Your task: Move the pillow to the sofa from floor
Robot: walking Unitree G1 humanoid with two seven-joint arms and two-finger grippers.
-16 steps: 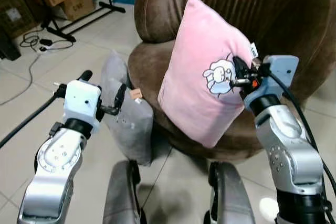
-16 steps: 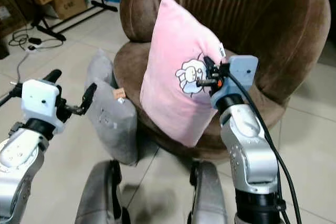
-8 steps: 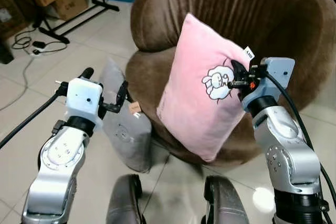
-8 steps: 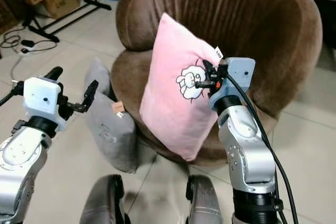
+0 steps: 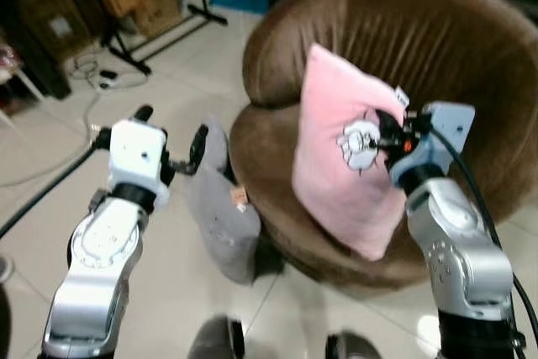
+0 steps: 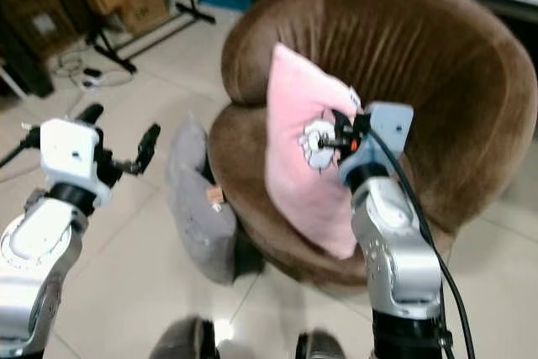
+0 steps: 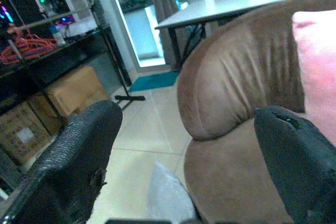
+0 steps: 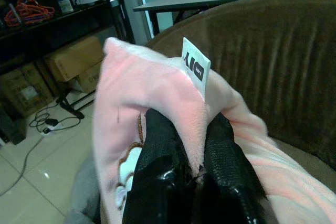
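Now — right tool (image 8: 191,166) clamped on pink pillow (image 5: 345,166) | white tag (image 8: 195,66) — writing unreadable | left tool (image 7: 189,166) apart

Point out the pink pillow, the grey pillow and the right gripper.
pink pillow (image 5: 340,178): left eye view, middle of its face.
grey pillow (image 5: 223,224): left eye view, its side, on the floor.
right gripper (image 8: 194,153): right wrist view, between fingertips pinching the pillow's edge.

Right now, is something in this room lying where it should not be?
Yes. A grey pillow stands on the floor tiles, leaning against the brown sofa. The pink pillow hangs tilted over the seat, pinched by the right gripper.
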